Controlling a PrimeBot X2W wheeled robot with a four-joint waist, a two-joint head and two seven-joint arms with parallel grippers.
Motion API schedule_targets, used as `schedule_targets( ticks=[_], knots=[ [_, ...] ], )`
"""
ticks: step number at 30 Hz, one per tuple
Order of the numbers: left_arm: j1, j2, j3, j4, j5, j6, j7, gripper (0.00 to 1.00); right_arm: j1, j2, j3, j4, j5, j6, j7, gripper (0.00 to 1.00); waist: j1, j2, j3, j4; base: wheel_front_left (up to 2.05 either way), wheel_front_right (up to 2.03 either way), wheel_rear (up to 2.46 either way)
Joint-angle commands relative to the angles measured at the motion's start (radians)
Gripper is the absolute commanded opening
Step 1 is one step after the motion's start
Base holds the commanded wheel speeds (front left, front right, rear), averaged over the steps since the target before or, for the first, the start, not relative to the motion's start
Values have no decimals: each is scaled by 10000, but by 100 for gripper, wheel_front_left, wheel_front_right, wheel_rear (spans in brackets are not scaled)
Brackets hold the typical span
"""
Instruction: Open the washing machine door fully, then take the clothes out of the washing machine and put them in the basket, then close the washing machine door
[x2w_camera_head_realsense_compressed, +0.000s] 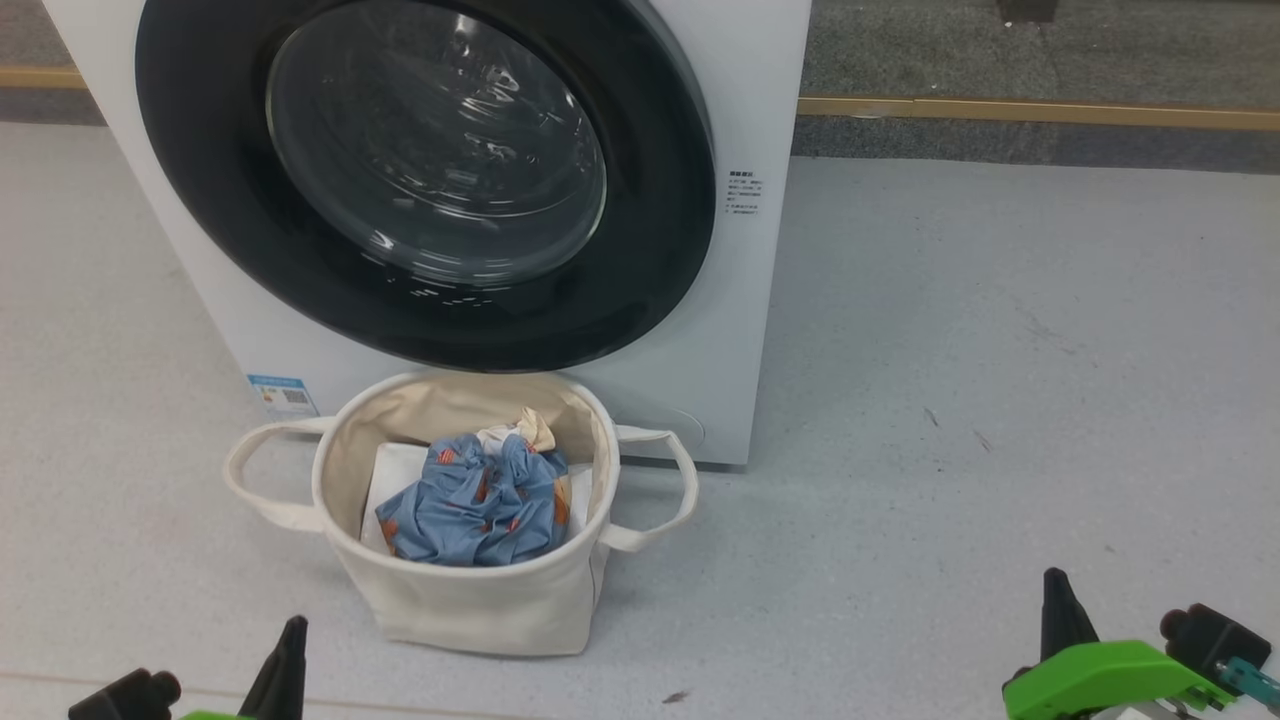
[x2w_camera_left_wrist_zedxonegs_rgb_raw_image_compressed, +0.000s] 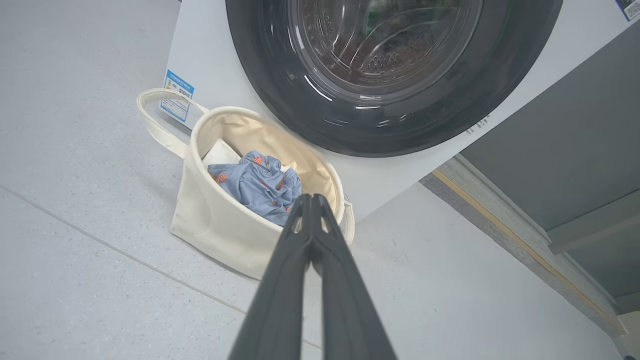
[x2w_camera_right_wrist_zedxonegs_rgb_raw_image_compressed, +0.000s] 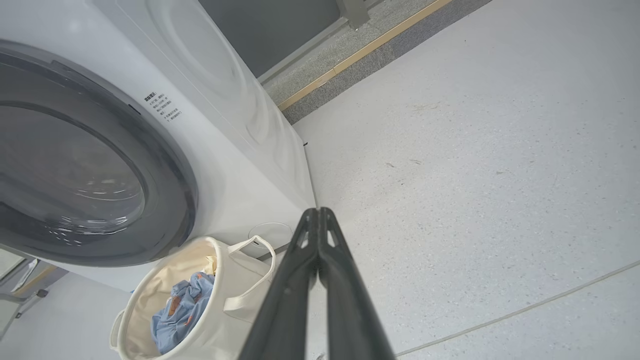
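The white washing machine (x2w_camera_head_realsense_compressed: 745, 300) stands on the floor with its black-rimmed glass door (x2w_camera_head_realsense_compressed: 430, 180) flat against its front. Right before it sits the cream basket (x2w_camera_head_realsense_compressed: 470, 600), and the blue clothes with orange motifs (x2w_camera_head_realsense_compressed: 475, 505) plus a cream piece (x2w_camera_head_realsense_compressed: 520, 428) lie inside it. My left gripper (x2w_camera_head_realsense_compressed: 290, 630) is at the lower left, its fingers (x2w_camera_left_wrist_zedxonegs_rgb_raw_image_compressed: 310, 235) pressed together and holding nothing. At the lower right my right gripper (x2w_camera_head_realsense_compressed: 1058, 585) is likewise shut and empty, its fingers (x2w_camera_right_wrist_zedxonegs_rgb_raw_image_compressed: 315, 240) touching. The basket (x2w_camera_left_wrist_zedxonegs_rgb_raw_image_compressed: 215, 225), clothes (x2w_camera_left_wrist_zedxonegs_rgb_raw_image_compressed: 260, 185) and door (x2w_camera_left_wrist_zedxonegs_rgb_raw_image_compressed: 390, 75) show ahead of the left fingers.
Grey speckled floor (x2w_camera_head_realsense_compressed: 1000, 400) spreads to the right of the machine. A yellow strip (x2w_camera_head_realsense_compressed: 1040, 110) and a darker band run along the far edge. A flat white sheet (x2w_camera_head_realsense_compressed: 400, 470) lines the basket's bottom. The basket's loop handles (x2w_camera_head_realsense_compressed: 660, 490) stick out on both sides.
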Motion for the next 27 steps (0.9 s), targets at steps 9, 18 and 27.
schedule_targets(
  ticks=[9,18,27],
  knots=[
    [-393,-155,587,-584,-917,8,322,0,-475,-63,-66,-553,1300,-5,350,0,-1,-1,65,50,0,0,0],
    [-372,-375,839,-785,-1578,9,553,0,-469,-66,-131,-698,2244,-6,587,0,-1,-1,118,91,0,0,0],
    [-348,-622,1123,-1012,-2321,10,813,0,-461,-68,-204,-862,3305,-7,852,0,-1,-1,177,136,0,0,0]
  ],
)
